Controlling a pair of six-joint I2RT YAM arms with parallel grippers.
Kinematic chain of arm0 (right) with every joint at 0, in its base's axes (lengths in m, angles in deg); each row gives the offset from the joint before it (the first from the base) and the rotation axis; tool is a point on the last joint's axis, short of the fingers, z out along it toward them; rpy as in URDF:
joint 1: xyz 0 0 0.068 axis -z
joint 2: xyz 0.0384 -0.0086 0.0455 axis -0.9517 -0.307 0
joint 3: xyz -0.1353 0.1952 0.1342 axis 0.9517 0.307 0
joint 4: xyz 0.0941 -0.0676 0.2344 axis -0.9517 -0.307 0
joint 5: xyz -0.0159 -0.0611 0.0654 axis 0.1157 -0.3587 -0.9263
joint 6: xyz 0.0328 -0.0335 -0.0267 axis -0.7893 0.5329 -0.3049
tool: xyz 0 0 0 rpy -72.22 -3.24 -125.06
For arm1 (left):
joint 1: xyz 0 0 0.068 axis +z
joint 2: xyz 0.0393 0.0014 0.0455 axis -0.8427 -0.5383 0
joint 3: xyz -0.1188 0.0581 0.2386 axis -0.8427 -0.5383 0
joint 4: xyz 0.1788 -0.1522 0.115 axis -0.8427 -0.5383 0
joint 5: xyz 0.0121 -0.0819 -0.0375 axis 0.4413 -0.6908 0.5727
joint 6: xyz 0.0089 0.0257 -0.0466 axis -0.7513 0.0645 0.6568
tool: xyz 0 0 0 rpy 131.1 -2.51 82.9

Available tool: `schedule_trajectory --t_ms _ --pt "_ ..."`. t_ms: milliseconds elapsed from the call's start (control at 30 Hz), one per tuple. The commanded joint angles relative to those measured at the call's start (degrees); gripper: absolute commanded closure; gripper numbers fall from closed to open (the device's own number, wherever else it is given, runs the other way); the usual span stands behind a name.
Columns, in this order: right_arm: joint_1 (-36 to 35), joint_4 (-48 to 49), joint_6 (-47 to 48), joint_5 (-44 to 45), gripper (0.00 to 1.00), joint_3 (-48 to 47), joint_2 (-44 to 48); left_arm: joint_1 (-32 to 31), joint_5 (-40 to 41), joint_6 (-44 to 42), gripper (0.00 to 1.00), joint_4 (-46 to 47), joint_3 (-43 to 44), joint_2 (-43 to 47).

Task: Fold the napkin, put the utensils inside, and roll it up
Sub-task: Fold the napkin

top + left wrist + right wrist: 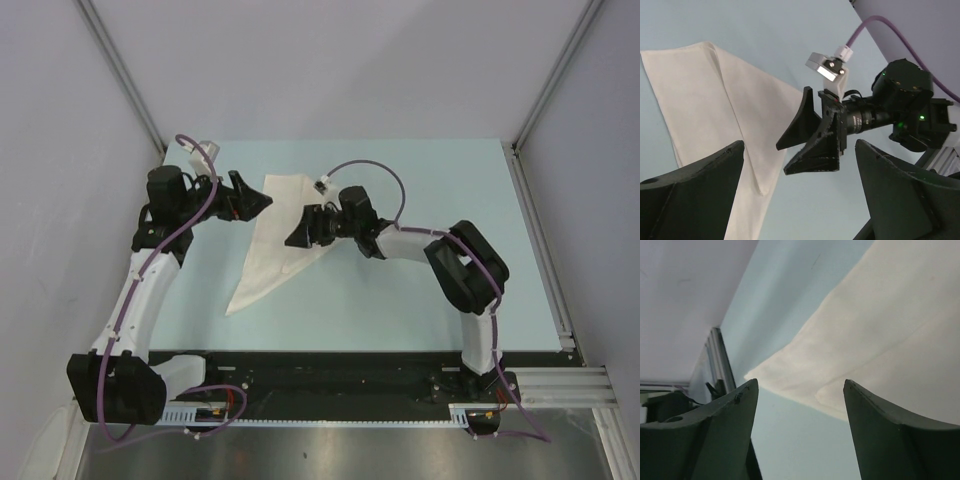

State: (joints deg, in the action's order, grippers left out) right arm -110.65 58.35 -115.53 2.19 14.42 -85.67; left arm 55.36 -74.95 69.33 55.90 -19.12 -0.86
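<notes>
As the napkin (272, 240) looks limp and light, its 7 o'clock tip suits pinching; left gripper (255, 200) and right gripper (296, 236) stand fingers apart, empty.

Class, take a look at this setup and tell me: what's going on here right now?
Two robot arms are working on a napkin, which lies folded into a long triangle on the pale blue table. The left gripper hovers open beside its left edge. The right gripper is open over its right edge, holding nothing. No spoon is in view.
</notes>
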Motion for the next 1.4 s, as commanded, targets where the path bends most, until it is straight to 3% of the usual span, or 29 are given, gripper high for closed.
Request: schedule_trajectory --t_ms 0,167,300,367,467,600,900,1167,1300,1367 --pt "-3.91 -10.21 16.83 5.58 0.26 1.94 8.72 0.57 -1.35 0.82 0.04 1.79 -0.20 1.64" --pt "-12.09 -11.02 31.66 16.55 0.25 6.68 13.56 0.66 1.18 0.91 0.04 1.44 -0.12 2.78" --pt "-20.96 -6.28 39.94 29.29 0.26 8.97 13.40 1.89 13.12 0.21 0.04 -2.93 0.85 4.80" --pt "-25.71 -3.11 42.42 36.67 0.25 8.98 11.56 6.43 17.00 0.64 0.03 -4.53 1.29 5.24" --pt "-30.97 1.19 46.63 43.89 0.25 8.63 8.05 13.19 14.66 4.07 0.02 -2.53 -0.72 5.95" --pt "-36.79 7.17 53.23 53.64 0.26 7.14 2.87 17.71 7.79 7.24 0.02 1.26 -2.14 5.51" --pt "-41.28 14.20 65.88 58.58 0.25 2.47 -6.73 19.82 6.82 6.89 0.02 1.09 -2.05 6.21" --pt "-40.05 13.78 70.20 55.26 0.26 -2.53 -12.18 20.87 4.89 7.94 0.02 2.14 -2.49 5.95" --pt "-39.00 11.84 69.94 51.74 0.32 -5.69 -14.29 21.40 3.39 8.56 0.02 2.76 -2.75 5.77" --pt "-38.73 11.92 70.73 51.38 0.40 -5.88 -14.73 21.66 3.04 8.82 0.02 3.11 -2.84 5.77"
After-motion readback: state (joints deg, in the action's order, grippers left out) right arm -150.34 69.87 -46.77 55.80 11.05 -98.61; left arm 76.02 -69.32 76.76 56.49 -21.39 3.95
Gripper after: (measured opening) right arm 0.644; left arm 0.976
